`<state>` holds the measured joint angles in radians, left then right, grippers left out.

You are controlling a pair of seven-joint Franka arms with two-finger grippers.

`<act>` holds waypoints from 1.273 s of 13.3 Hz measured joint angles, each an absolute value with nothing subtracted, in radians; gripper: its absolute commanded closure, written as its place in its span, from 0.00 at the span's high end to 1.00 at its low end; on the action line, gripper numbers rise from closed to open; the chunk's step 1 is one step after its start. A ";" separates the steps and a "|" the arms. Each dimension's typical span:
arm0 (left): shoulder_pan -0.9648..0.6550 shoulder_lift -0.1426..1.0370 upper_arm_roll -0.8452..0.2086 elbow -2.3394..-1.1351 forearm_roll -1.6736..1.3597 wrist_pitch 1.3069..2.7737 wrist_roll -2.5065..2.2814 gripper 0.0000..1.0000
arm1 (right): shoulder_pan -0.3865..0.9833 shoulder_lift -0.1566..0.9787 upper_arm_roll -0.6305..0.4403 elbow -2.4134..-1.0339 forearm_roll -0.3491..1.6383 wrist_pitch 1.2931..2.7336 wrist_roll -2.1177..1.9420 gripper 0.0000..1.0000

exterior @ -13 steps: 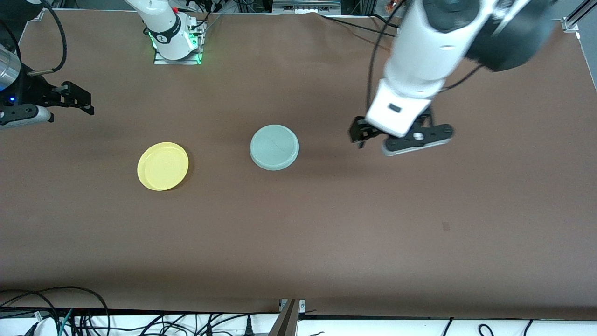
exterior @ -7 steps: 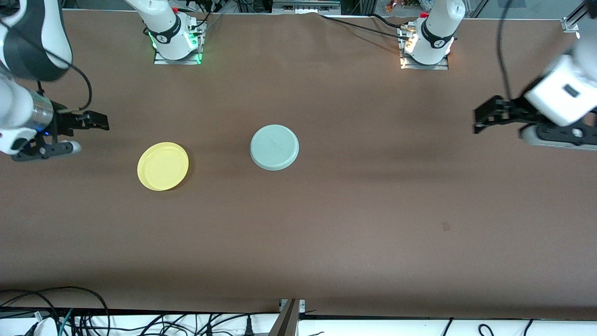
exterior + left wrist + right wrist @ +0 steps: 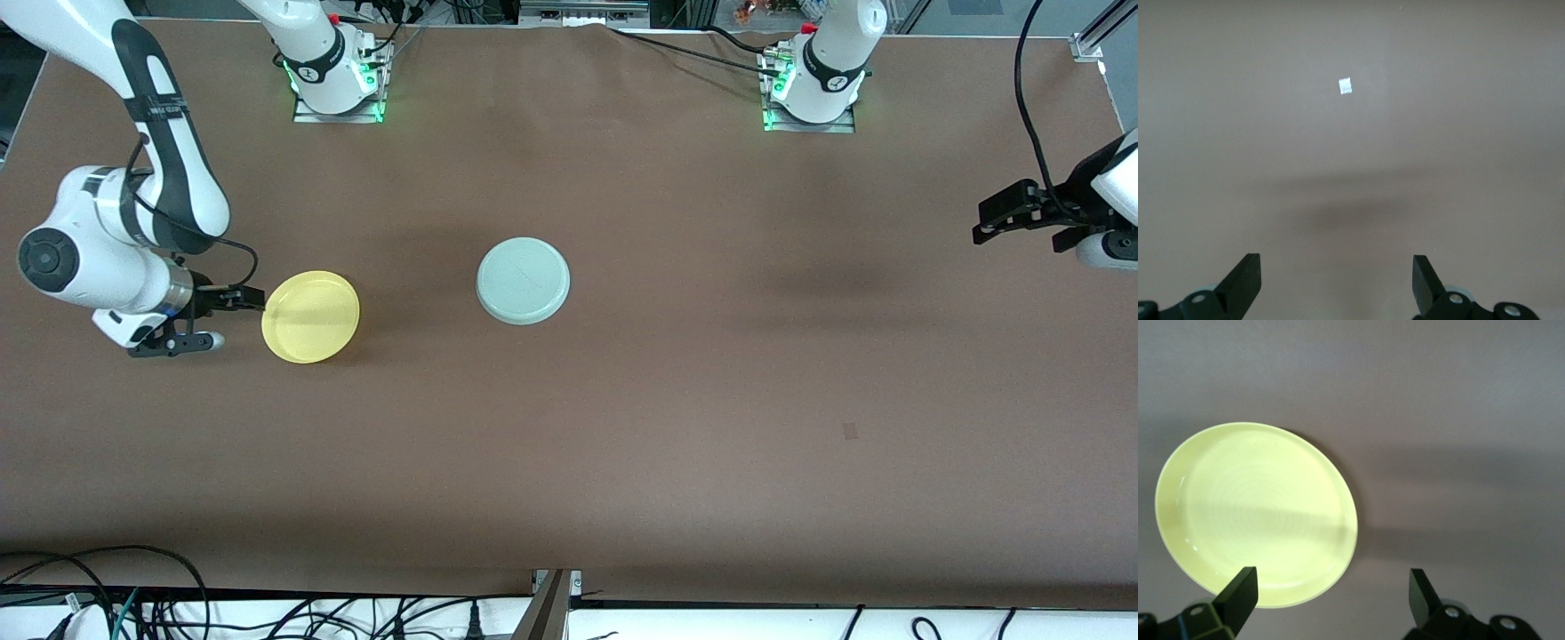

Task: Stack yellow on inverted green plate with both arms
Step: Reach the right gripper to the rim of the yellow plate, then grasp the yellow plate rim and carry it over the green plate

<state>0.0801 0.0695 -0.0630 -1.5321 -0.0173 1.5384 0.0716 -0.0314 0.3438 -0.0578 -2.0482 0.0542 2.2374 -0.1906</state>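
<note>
I see the yellow plate (image 3: pixel 310 316) lying rim-up on the brown table (image 3: pixel 622 427), toward the right arm's end, and the green plate (image 3: pixel 523 280) lying upside down near the middle of the table, well apart from the yellow one and a little farther from the front camera. My right tool (image 3: pixel 233 299) sits low just beside the yellow plate's edge, on the side toward the right arm's end of the table; its fingers are spread wide with nothing between them, and in the right wrist view (image 3: pixel 1331 587) one fingertip overlaps the plate's (image 3: pixel 1255 513) rim while the other stands over bare table. My left tool (image 3: pixel 1013 209) hangs over the left arm's end of the table, well away from both plates, fingers also spread apart and empty (image 3: pixel 1337 280). Under it the left wrist view shows only bare table and a small pale mark (image 3: pixel 1345 86).
</note>
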 measured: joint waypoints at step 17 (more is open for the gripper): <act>0.095 0.062 -0.080 -1.628 0.003 1.626 0.066 1.00 | -0.049 0.449 -0.059 -2.057 0.156 2.287 -0.223 0.00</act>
<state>0.0954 0.0624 -0.0805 -1.6280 0.0030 1.6259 0.0661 -0.0489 0.4492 -0.0589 -2.0573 0.1563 2.2873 -0.2228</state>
